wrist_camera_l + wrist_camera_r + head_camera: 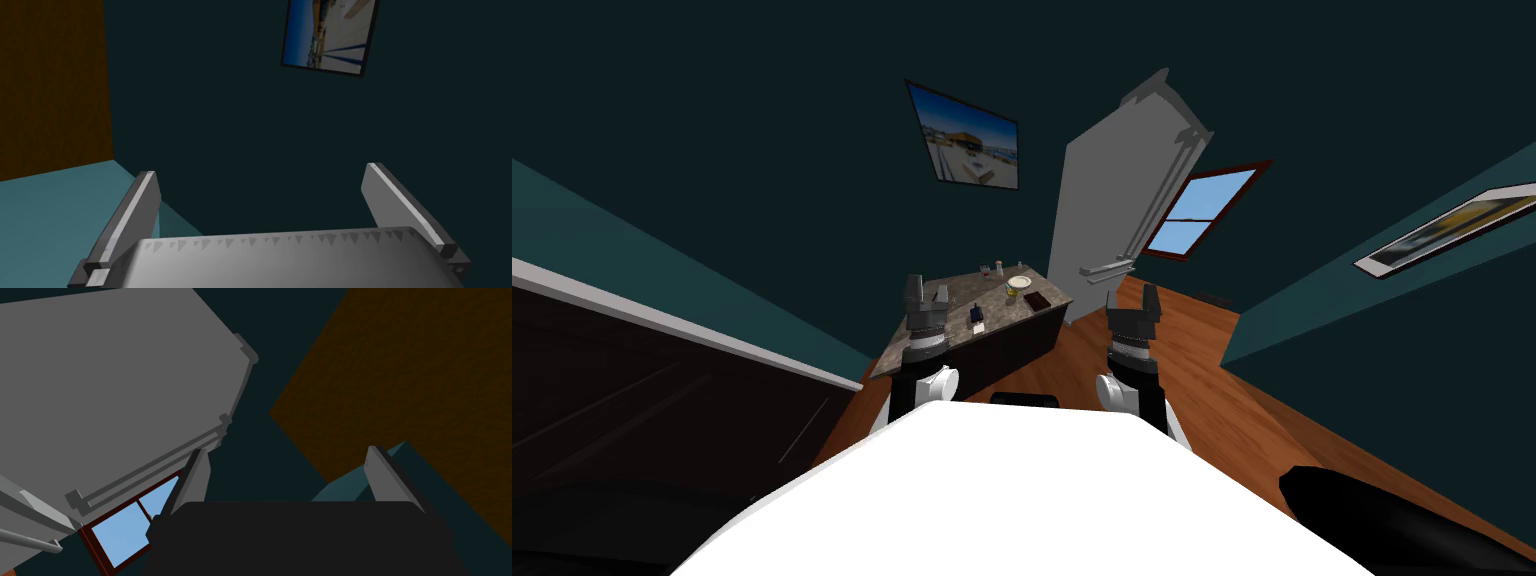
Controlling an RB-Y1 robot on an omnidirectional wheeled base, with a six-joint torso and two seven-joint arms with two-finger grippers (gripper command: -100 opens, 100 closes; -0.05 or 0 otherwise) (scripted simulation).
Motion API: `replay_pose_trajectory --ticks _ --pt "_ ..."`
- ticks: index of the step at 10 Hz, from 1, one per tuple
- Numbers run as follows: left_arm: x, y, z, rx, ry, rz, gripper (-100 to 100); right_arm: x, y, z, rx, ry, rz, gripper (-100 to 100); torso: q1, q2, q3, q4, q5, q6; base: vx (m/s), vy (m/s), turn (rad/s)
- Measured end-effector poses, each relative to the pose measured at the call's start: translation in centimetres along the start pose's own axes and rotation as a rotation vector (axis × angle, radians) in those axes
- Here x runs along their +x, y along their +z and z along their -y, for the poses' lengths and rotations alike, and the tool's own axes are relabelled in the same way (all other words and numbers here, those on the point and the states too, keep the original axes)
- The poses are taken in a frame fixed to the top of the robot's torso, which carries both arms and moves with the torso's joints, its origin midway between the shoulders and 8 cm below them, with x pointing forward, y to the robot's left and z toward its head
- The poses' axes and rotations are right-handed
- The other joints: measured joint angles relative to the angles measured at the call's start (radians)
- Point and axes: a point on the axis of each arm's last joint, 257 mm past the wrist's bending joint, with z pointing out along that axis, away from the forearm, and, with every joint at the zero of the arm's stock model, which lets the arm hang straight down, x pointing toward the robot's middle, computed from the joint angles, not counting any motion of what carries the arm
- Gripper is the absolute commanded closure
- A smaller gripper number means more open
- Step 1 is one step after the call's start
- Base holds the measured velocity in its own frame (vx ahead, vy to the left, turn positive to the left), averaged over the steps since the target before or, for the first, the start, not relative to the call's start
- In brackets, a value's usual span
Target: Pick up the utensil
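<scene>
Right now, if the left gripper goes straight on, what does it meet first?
Probably the dark wall, clear of the framed picture; nothing nearer shows ahead of the open left gripper. Depth unclear.

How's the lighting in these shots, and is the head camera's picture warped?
Head view: warped and rolled, walls splaying to the corners; the counter lit against them. Left wrist view: dim overall, the open left gripper grey with bright finger edges. Right wrist view: flat, glare-free light on the grey fridge.
</scene>
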Motion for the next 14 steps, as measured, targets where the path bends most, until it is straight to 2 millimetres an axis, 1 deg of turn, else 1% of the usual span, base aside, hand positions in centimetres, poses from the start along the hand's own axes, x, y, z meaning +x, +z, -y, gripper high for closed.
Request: replay_pose_trajectory --ticks 2,4,5,14 --pt "0.2 0.2 -0.5 -0.016 0.017 -0.037 -100 0.0 0.0 0.0 0.0 0.0 0.0 0 0.002 0.0 0.0 0.0 0.0 0.0 -0.001 0.029 -0.004" --pt "0.4 0.3 -1.9 -0.057 0.042 -0.079 -100 0.0 0.0 0.0 0.0 0.0 0.0 0 0.003 0.0 0.0 0.0 0.001 0.0 -0.002 0.035 -0.006" --pt "0.4 0.4 -2.2 -0.069 0.049 -0.088 -100 0.0 0.0 0.0 0.0 0.0 0.0 0 0.003 0.0 0.0 0.0 0.001 0.0 -0.001 0.032 -0.005" --pt "-0.5 1.1 -7.2 -0.249 0.136 -0.178 -100 0.0 0.0 0.0 0.0 0.0 0.0 0 0.002 0.0 0.0 0.0 0.001 0.0 -0.002 0.035 -0.013"
